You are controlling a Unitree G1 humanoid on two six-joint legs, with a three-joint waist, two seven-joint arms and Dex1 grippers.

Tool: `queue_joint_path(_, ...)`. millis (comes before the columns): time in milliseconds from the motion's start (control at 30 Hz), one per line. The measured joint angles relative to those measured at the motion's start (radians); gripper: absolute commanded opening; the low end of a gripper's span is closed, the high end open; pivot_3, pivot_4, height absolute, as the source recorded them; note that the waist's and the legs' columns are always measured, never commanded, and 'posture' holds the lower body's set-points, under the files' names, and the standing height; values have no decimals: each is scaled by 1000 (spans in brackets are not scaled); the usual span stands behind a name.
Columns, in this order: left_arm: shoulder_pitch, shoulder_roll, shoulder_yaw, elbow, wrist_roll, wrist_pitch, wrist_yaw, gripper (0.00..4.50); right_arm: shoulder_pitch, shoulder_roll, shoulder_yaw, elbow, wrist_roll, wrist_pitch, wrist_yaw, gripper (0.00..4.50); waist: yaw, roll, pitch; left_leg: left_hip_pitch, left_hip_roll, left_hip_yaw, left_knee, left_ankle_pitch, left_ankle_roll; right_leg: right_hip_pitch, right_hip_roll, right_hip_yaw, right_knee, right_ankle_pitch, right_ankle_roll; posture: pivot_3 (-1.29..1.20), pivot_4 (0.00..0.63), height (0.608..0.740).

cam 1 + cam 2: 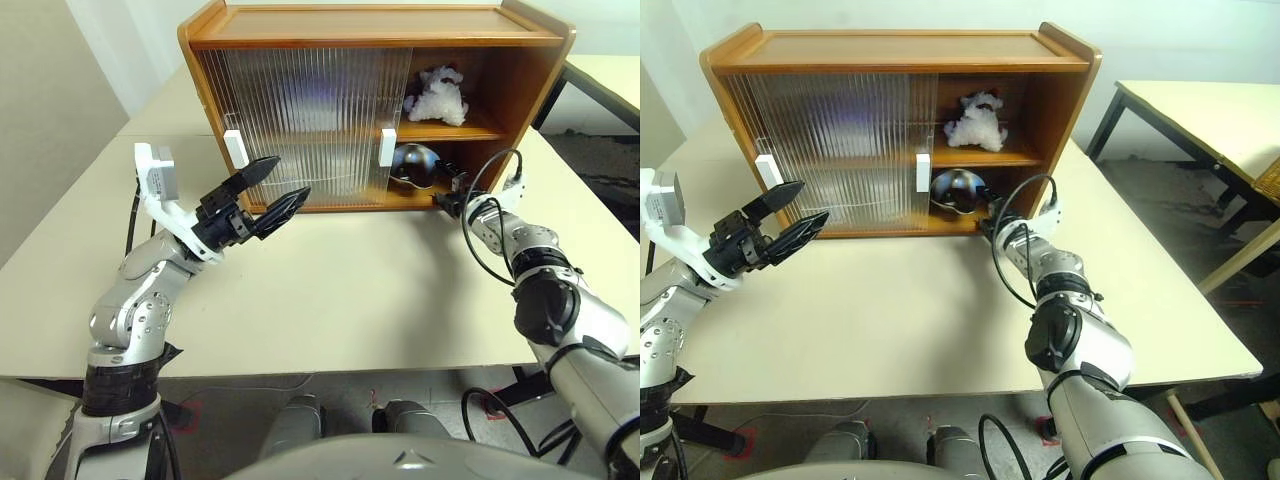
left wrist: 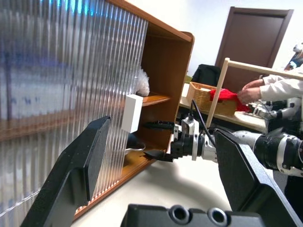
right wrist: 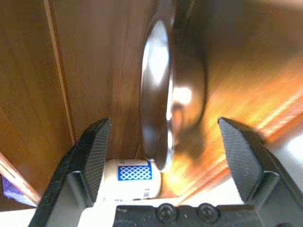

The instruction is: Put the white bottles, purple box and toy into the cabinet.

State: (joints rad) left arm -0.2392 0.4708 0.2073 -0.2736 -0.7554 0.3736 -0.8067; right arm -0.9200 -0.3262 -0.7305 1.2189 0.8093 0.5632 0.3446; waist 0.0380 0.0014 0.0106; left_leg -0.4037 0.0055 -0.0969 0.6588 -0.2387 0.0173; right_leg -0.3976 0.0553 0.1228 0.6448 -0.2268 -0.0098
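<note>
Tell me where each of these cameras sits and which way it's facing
Head eyes: on the head, looking down over the table at the cabinet; both arms show.
Left wrist: along the open left gripper toward the cabinet's sliding door; right gripper beyond.
Right wrist: between the open right gripper's fingers, at the metal bowl and a white bottle.
Shared: toy, bowl.

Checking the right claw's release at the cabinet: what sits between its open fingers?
In the right wrist view, the right claw is open; a metal bowl stands between its fingers, with a white bottle behind.
</note>
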Motion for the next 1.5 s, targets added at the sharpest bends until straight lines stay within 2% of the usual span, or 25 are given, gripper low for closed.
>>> queue_joint_path(100, -13, -3, -9, 9, 1, 0, -10, 4500, 29, -12, 13, -38, -5, 42, 26, 4465, -4, 0, 0, 1, 0, 0, 0, 0, 0, 0, 0, 0, 2, -1, 1, 50, 28, 740)
queue_joint_path(200, -17, -11, -16, 22, 2, 0, -21, 4500, 100, -21, 113, -164, -56, 94, 99, 4465, -5, 0, 0, 3, 0, 0, 0, 0, 0, 1, 0, 0, 4, -2, 1, 35, 26, 740)
queue_joint_path(367, -33, -17, -31, 52, 5, -1, -45, 4500, 371, -2, 403, -632, -191, 97, 261, 4465, -20, 0, 0, 5, 0, 0, 0, 0, 0, 2, 1, -1, 5, -5, 2, 13, 19, 740)
queue_joint_path(400, -41, -18, -33, 60, 6, -1, -49, 4500, 419, -1, 457, -708, -222, 74, 281, 4293, -23, 0, 0, 4, 0, 0, 0, 0, 0, 2, 1, -1, 5, -5, 3, 10, 17, 740)
queue_joint_path(467, -52, -20, -34, 74, 8, -5, -58, 4500, 498, -4, 565, -838, -298, -1, 323, 3803, -32, 0, 0, 5, 0, 0, 0, 0, 0, 3, 1, -1, 5, -6, 5, 7, 15, 740)
queue_joint_path(533, -55, -22, -37, 80, 9, -7, -62, 4500, 522, -5, 619, -906, -344, -63, 344, 3123, -43, 0, 0, 5, 0, 0, 1, 0, 0, 3, 1, 0, 4, -8, 8, 6, 12, 740)
queue_joint_path(800, -57, -25, -45, 92, 12, -19, -80, 4500, 526, 44, 751, -1012, -487, -287, 347, 23, -51, 0, 0, 7, 0, 0, 1, 1, 0, 5, 1, 0, 4, -8, 11, 19, 5, 740)
queue_joint_path(967, -57, -24, -45, 96, 15, -24, -80, 4500, 486, 93, 835, -1012, -598, -407, 315, 23, -51, 0, 0, 7, 0, -1, 1, 1, 0, 5, 1, 0, 4, -7, 10, 27, 5, 740)
queue_joint_path(1233, -51, -23, -43, 96, 16, -26, -78, 4500, 373, 195, 886, -995, -682, -490, 233, 23, -48, 0, 0, 6, 0, -1, 1, 1, 0, 4, 0, -1, 4, -6, 4, 36, 7, 740)
queue_joint_path(1500, -47, -24, -43, 96, 18, -33, -71, 4500, 230, 277, 869, -796, -740, -526, 68, 23, -42, 0, 0, 4, 0, -1, 0, 0, -1, 1, 0, -1, 4, -5, -1, 47, 8, 740)
